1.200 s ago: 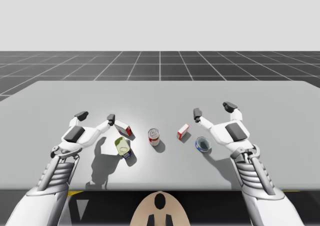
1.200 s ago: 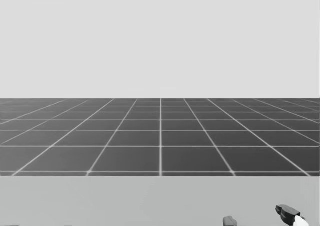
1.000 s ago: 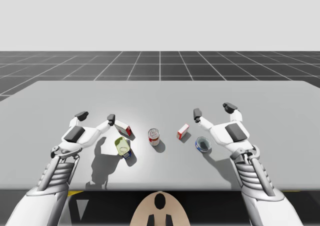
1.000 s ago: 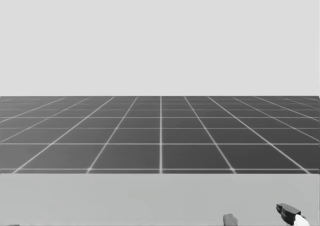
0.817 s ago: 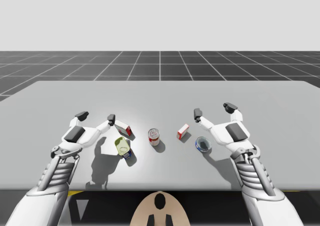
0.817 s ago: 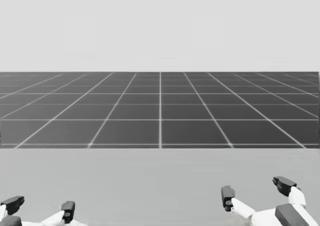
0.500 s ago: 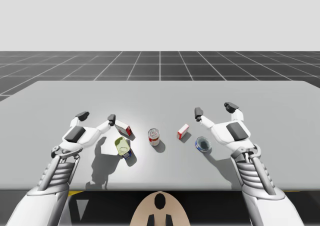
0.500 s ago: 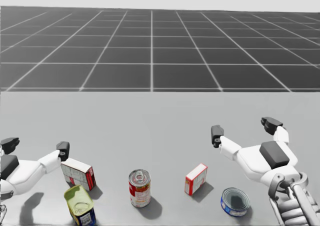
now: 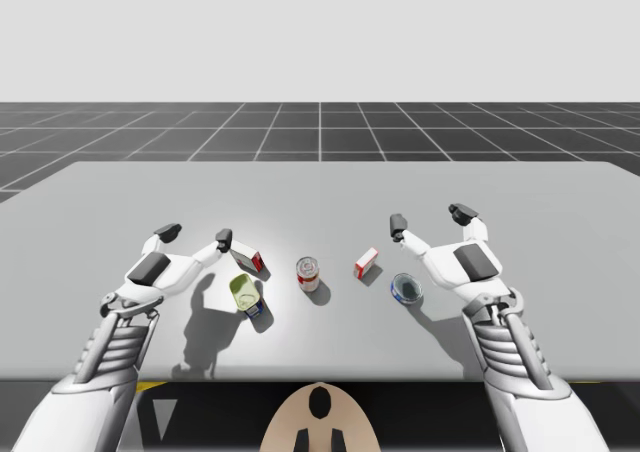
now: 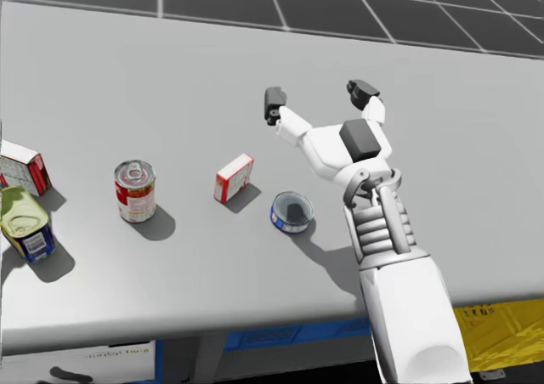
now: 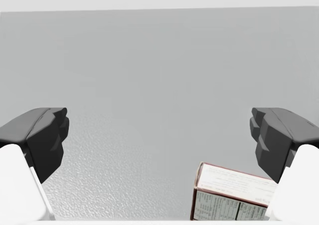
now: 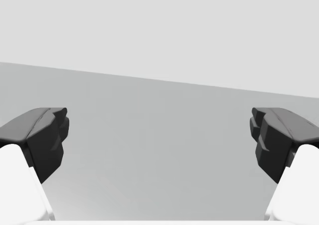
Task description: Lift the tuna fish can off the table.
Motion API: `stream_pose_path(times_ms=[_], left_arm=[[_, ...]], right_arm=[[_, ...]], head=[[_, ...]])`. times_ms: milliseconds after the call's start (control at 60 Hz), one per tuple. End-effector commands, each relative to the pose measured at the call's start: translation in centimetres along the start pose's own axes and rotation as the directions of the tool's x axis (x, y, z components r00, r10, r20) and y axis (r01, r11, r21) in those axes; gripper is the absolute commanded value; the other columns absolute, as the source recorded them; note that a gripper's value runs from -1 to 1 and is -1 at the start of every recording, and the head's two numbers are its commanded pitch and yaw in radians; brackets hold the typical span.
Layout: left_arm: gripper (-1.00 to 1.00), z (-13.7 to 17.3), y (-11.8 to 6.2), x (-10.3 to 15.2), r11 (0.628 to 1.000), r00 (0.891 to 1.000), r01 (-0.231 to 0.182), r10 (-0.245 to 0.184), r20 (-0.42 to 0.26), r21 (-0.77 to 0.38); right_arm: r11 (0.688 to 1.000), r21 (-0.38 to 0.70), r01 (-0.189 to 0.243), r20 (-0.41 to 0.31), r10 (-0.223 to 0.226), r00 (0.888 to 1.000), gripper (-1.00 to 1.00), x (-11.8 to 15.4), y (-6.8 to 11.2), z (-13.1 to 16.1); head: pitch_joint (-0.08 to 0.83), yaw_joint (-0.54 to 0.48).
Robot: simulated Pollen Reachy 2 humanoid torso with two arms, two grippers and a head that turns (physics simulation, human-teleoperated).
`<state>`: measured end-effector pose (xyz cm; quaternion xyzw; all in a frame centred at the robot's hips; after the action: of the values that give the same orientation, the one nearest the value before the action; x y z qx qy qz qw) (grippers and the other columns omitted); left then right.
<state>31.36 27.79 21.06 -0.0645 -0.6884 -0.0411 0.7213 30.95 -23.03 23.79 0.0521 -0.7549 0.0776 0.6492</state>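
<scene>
Head view: the squat blue metal tuna can [image 10: 291,211] lies untouched. At its 1 o'clock, the right end effector [image 10: 319,98] is spread, apparently to straddle it.

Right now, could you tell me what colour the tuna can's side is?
The can has a blue side; the head view shows it best.

Table [image 9: 330,197] matt, finely grained; tuna can [image 10: 291,211] metallic top; left claw [image 11: 159,138] fingers [image 11: 42,135] matt black.
</scene>
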Motion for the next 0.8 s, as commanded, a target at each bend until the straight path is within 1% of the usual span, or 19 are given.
stream_pose_path(times_ms=[17,50,117,133,200,267,300,317,333,350,383,400,500,583,667,700,750,800], left_arm=[[-1.00,0.1,0.0,0.1,1.000,1.000,-0.020,0.020,-0.002,-0.012],[-1.00,0.1,-0.1,0.1,1.000,1.000,-0.022,0.022,-0.003,-0.014],[-1.00,0.1,-0.1,0.1,1.000,1.000,-0.025,0.025,-0.005,-0.016],[-1.00,0.1,0.0,0.1,0.999,1.000,-0.028,0.028,-0.005,-0.017],[-1.00,0.1,0.0,0.1,0.999,0.999,-0.034,0.034,-0.007,-0.019],[-1.00,0.1,0.0,0.2,0.999,0.999,-0.039,0.039,-0.008,-0.018],[-1.00,0.1,0.0,0.2,0.999,0.999,-0.041,0.041,-0.008,-0.018],[-1.00,0.1,0.0,0.2,0.999,0.999,-0.043,0.043,-0.008,-0.018],[-1.00,0.1,0.0,0.2,0.999,0.999,-0.046,0.045,-0.008,-0.018],[-1.00,0.1,0.0,0.2,0.999,0.999,-0.047,0.047,-0.009,-0.018],[-1.00,0.1,0.0,0.2,0.999,0.999,-0.050,0.050,-0.010,-0.018],[-1.00,0.2,0.0,0.2,0.998,0.999,-0.052,0.052,-0.010,-0.017],[-1.00,0.2,0.0,0.3,0.998,0.998,-0.059,0.059,-0.011,-0.018],[-1.00,0.2,0.0,0.3,0.998,0.998,-0.063,0.063,-0.013,-0.019],[-1.00,0.2,0.0,0.3,0.998,0.998,-0.066,0.066,-0.014,-0.020],[-1.00,0.2,0.0,0.3,0.998,0.998,-0.067,0.066,-0.014,-0.020],[-1.00,0.2,0.0,0.3,0.998,0.998,-0.067,0.067,-0.014,-0.020],[-1.00,0.2,0.0,0.3,0.998,0.998,-0.066,0.066,-0.014,-0.020]], right_arm=[[1.000,0.008,0.022,-0.001,-0.022,1.000,-1.00,0.1,-0.1,0.1],[1.000,0.011,0.026,-0.002,-0.026,1.000,-1.00,0.1,-0.2,0.1],[0.998,0.031,0.053,-0.010,-0.053,0.999,-1.00,0.4,-0.3,0.2],[0.997,0.040,0.072,-0.013,-0.071,0.997,-1.00,0.7,-0.3,0.4],[0.996,0.045,0.072,-0.009,-0.071,0.997,-1.00,1.2,-0.2,0.9],[0.992,0.078,0.096,-0.021,-0.094,0.995,-1.00,1.9,-0.1,2.1],[0.991,0.092,0.097,-0.024,-0.095,0.995,-1.00,1.9,-0.1,2.6],[0.987,0.087,0.135,-0.038,-0.132,0.991,-1.00,1.8,0.0,3.3],[0.985,0.092,0.145,-0.035,-0.142,0.989,-1.00,1.8,0.0,3.9],[0.984,0.108,0.143,-0.041,-0.139,0.989,-1.00,1.8,-0.1,4.2],[0.981,0.122,0.152,-0.072,-0.144,0.987,-1.00,1.7,-0.3,4.9],[0.980,0.132,0.146,-0.093,-0.135,0.986,-1.00,1.3,-0.6,5.9],[0.980,0.149,0.135,-0.130,-0.116,0.985,-1.00,0.4,-1.3,8.3],[0.985,0.150,0.086,-0.128,-0.067,0.990,-1.00,-0.8,-1.6,9.9],[0.987,0.152,0.049,-0.131,-0.029,0.991,-1.00,-2.2,-1.6,10.9],[0.987,0.156,0.044,-0.146,-0.021,0.989,-1.00,-3.1,-1.6,11.3],[0.986,0.158,0.047,-0.158,-0.022,0.987,-1.00,-3.9,-1.6,11.4],[0.987,0.154,0.044,-0.158,-0.020,0.987,-1.00,-4.8,-1.5,11.4]], head=[[0.723,-0.31],[0.728,-0.31],[0.737,-0.31],[0.741,-0.31],[0.745,-0.31],[0.743,-0.31],[0.741,-0.31],[0.739,-0.31],[0.737,-0.31],[0.737,-0.31],[0.736,-0.30],[0.735,-0.30],[0.736,-0.30],[0.737,-0.29],[0.735,-0.29],[0.736,-0.29],[0.738,-0.29],[0.738,-0.29]])
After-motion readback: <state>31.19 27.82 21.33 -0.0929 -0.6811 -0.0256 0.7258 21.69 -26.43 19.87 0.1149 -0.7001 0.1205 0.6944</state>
